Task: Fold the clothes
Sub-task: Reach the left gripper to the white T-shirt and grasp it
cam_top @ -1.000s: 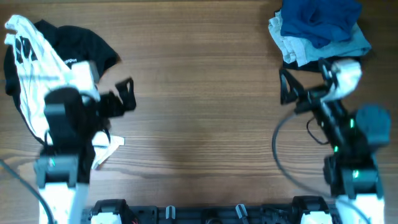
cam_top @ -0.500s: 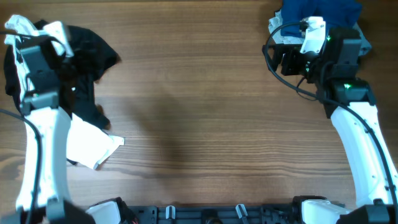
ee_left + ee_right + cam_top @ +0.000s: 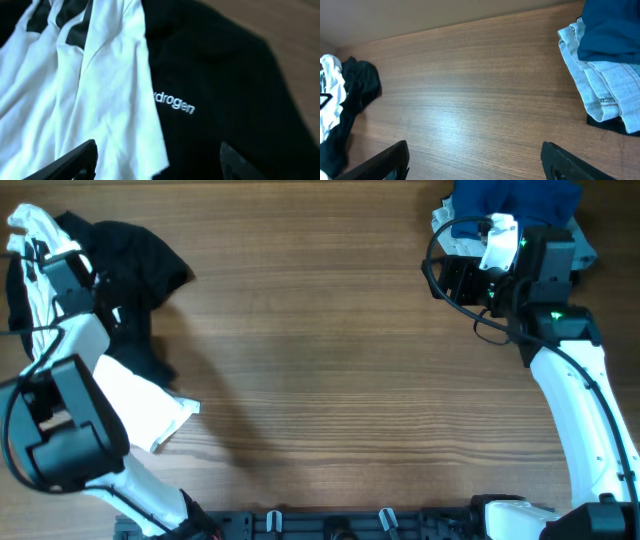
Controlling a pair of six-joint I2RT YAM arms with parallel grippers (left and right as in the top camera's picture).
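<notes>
The white T-shirt (image 3: pixel 135 405) with black block stripes lies crumpled at the table's far left, tangled with a black shirt (image 3: pixel 135 260). In the left wrist view the white fabric (image 3: pixel 100 85) lies on the left. The black shirt with a small white logo (image 3: pixel 225 90) lies on the right. My left gripper (image 3: pixel 157 160) is open and empty, hovering over the edge where the two garments meet; it also shows in the overhead view (image 3: pixel 78 285). My right gripper (image 3: pixel 475 160) is open and empty above bare wood, at the far right in the overhead view (image 3: pixel 452 280).
A folded blue garment (image 3: pixel 510 210) on pale grey ones (image 3: pixel 470 255) sits at the back right corner, just behind the right gripper. The pile also shows in the right wrist view (image 3: pixel 600 85). Bare wooden table (image 3: pixel 320 360) spans the middle.
My left arm has swung from the middle left out over the clothes pile at the far left. My right arm has moved up toward the folded pile at the back right.
</notes>
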